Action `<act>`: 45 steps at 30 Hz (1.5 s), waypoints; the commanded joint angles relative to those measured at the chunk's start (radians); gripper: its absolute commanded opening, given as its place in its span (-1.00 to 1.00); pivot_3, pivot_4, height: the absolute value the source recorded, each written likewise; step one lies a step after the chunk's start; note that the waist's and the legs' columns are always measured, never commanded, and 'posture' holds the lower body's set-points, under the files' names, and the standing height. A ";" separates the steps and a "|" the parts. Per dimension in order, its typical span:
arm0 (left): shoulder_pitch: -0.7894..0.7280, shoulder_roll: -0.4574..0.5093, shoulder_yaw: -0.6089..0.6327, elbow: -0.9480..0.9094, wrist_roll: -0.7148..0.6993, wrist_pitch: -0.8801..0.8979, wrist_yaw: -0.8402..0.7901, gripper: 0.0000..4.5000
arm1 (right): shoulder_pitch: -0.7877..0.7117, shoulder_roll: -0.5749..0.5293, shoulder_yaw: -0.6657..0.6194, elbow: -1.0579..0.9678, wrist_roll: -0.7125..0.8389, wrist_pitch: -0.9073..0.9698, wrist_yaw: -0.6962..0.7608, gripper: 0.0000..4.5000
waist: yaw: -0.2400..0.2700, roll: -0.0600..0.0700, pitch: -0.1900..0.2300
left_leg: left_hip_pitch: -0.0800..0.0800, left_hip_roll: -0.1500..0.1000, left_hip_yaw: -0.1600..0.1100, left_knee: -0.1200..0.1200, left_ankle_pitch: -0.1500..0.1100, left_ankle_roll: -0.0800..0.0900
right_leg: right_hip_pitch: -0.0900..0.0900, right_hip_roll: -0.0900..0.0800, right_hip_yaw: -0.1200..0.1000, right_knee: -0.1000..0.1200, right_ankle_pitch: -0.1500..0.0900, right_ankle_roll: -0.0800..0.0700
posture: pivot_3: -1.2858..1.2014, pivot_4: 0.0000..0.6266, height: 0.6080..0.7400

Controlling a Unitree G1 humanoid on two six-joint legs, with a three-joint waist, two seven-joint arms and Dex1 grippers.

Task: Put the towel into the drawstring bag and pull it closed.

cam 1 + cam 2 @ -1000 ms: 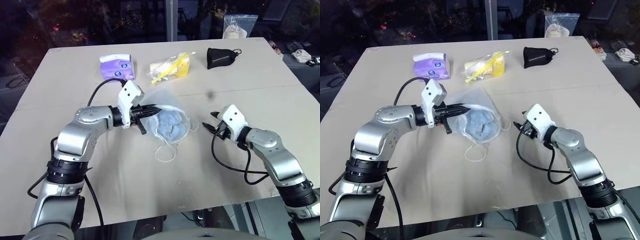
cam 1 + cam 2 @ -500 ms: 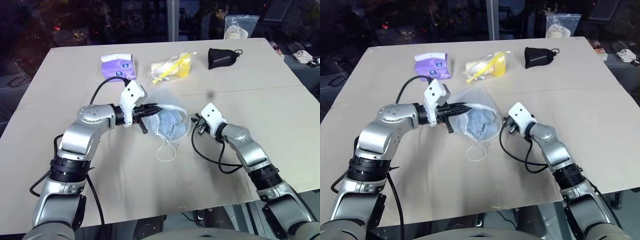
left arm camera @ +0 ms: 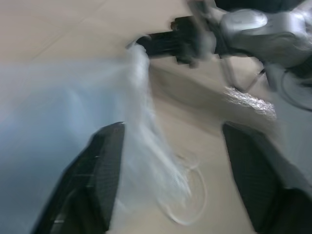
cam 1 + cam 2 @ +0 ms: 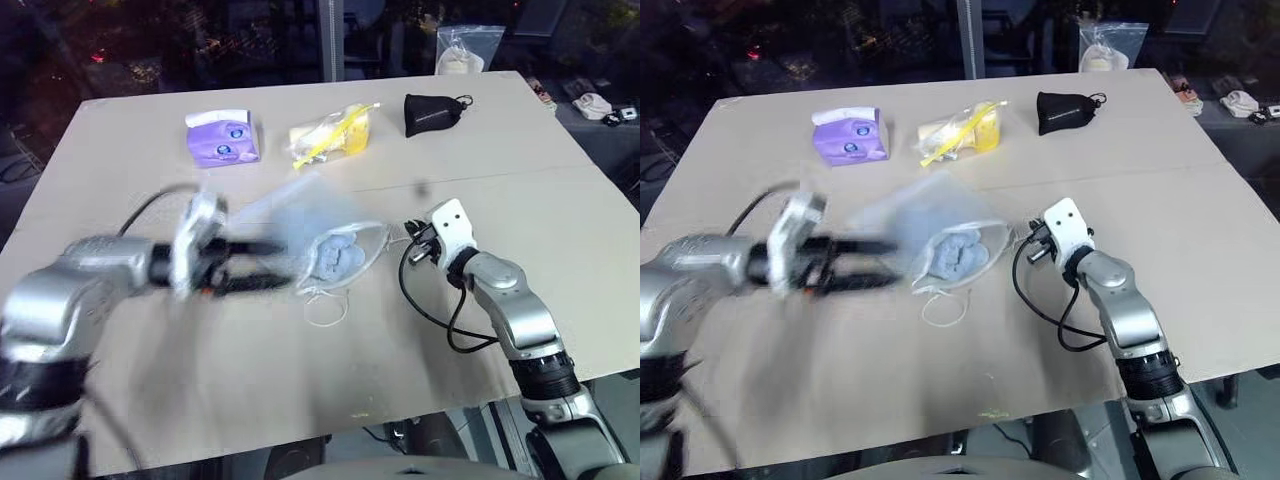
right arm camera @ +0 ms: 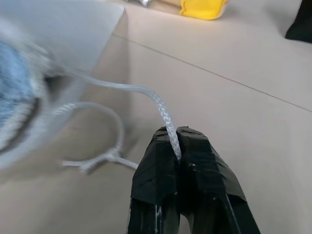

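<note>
The translucent white drawstring bag (image 4: 300, 215) lies mid-table with the light-blue towel (image 4: 340, 255) inside, near its mouth. My right gripper (image 4: 412, 245) sits just right of the mouth and is shut on one white cord (image 5: 165, 129), which runs from its fingertips back to the bag. A loop of cord (image 4: 940, 310) lies on the table in front of the bag. My left gripper (image 4: 283, 265), blurred by motion, is at the bag's left side. In the left wrist view its fingers (image 3: 105, 165) stand wide apart, open, with bag fabric (image 3: 58, 122) beside one of them.
Along the far side of the table (image 4: 300, 400) lie a purple tissue pack (image 4: 222, 138), a clear plastic bag with yellow contents (image 4: 330, 132) and a black pouch (image 4: 432, 113). A clear bag (image 4: 460, 50) stands beyond the far edge.
My left gripper opened, let go of the bag and pulled back to the left. My right gripper reached the bag's mouth and shut on the cord. The bag sagged flatter.
</note>
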 commanded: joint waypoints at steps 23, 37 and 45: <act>-0.058 -0.493 -0.379 0.150 0.619 -0.410 0.626 -0.81 | 0.048 -0.005 -0.059 -0.215 0.043 0.093 -0.050 -1.00 | 0.037 0.000 -0.002 | 0.002 -0.002 -0.002 0.009 0.000 0.000 | 0.008 0.000 -0.002 0.001 0.001 0.000 | 0.03 -0.52 1.00; -0.508 -0.294 0.172 0.256 0.593 -0.525 0.969 -0.98 | -0.416 -0.216 -0.256 -0.337 0.060 0.155 -0.066 -1.00 | 0.050 0.001 0.002 | -0.008 -0.003 -0.015 0.009 0.005 -0.007 | 0.004 0.000 -0.014 -0.002 0.005 -0.001 | 0.03 -0.52 1.00; -0.532 -0.252 0.243 0.562 0.622 -0.420 1.087 -0.98 | -0.353 -0.337 -0.459 -0.190 -0.125 0.191 -0.299 -1.00 | 0.038 0.002 0.000 | -0.022 -0.004 -0.013 0.004 0.006 -0.011 | -0.009 -0.003 -0.014 -0.003 0.003 0.003 | 0.03 -0.52 1.00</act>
